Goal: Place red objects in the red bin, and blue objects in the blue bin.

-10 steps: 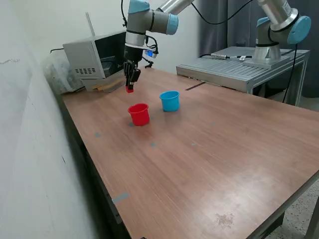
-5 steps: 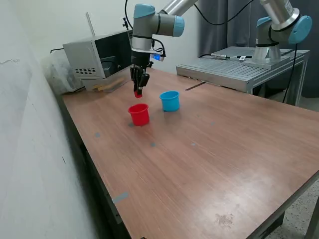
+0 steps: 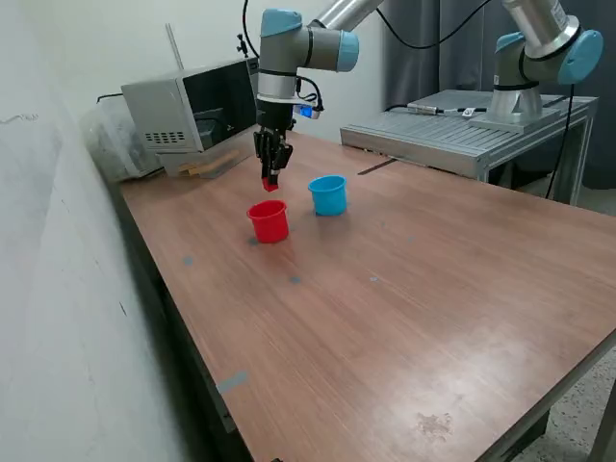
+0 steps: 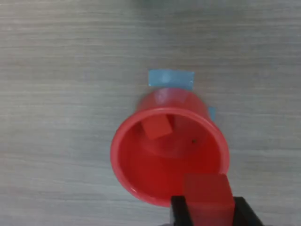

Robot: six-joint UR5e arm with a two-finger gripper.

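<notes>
The red cup (image 3: pixel 269 220) stands on the wooden table, with the light blue cup (image 3: pixel 328 194) just to the exterior view's right of it. My gripper (image 3: pixel 270 182) hangs a little above the red cup and is shut on a small red cube (image 4: pixel 207 195). In the wrist view the red cup (image 4: pixel 141 165) is seen from above, and another red cube (image 4: pixel 157 127) lies on its bottom. The held cube is over the cup's rim. No dark blue cubes show in either view; the inside of the blue cup is hidden.
A grey box-like device (image 3: pixel 188 109) stands at the table's far end behind my arm. A second arm (image 3: pixel 534 48) stands on a metal bench (image 3: pixel 462 130) at the exterior view's right. Small blue tape marks (image 4: pixel 170 79) lie on the table around the red cup.
My gripper has carried the red cube toward the exterior view's right and a little nearer, from behind the red cup to above it.
</notes>
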